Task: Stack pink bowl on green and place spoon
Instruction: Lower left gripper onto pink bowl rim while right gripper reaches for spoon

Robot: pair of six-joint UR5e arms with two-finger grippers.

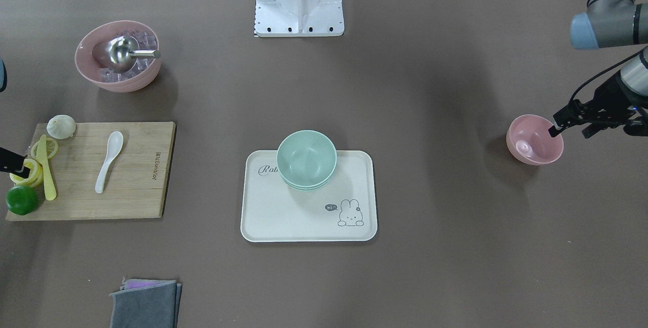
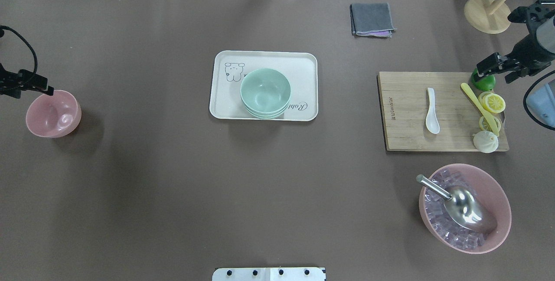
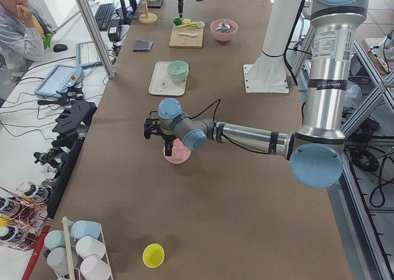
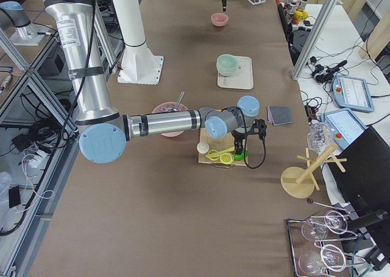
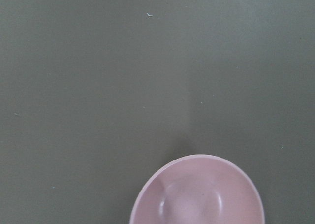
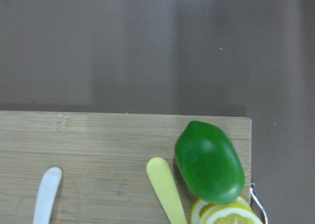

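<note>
Far left, the left gripper [image 2: 41, 86] hangs at the pink bowl's [image 2: 53, 113] upper rim; jaws wide open. A thin rim pinch could let it tip or slip in transit. Centre, the green bowl [image 2: 265, 92] sits on the tray [image 2: 225, 107]. Right, the spoon [image 2: 432, 111] lies flat on the board [image 2: 403, 120]. Upper right, the right gripper [image 2: 488, 65] is over the lime [image 2: 484, 82], wide open, and might nudge fruit.

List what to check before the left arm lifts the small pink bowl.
1. Small pink bowl upright and empty: ok.
2. Left gripper open, above the bowl's rim: ok.
3. Rim sits between the jaws: cannot tell.
4. Green bowl stack on the tray, top bowl empty: ok.
5. White spoon lying loose on the cutting board: ok.
</note>
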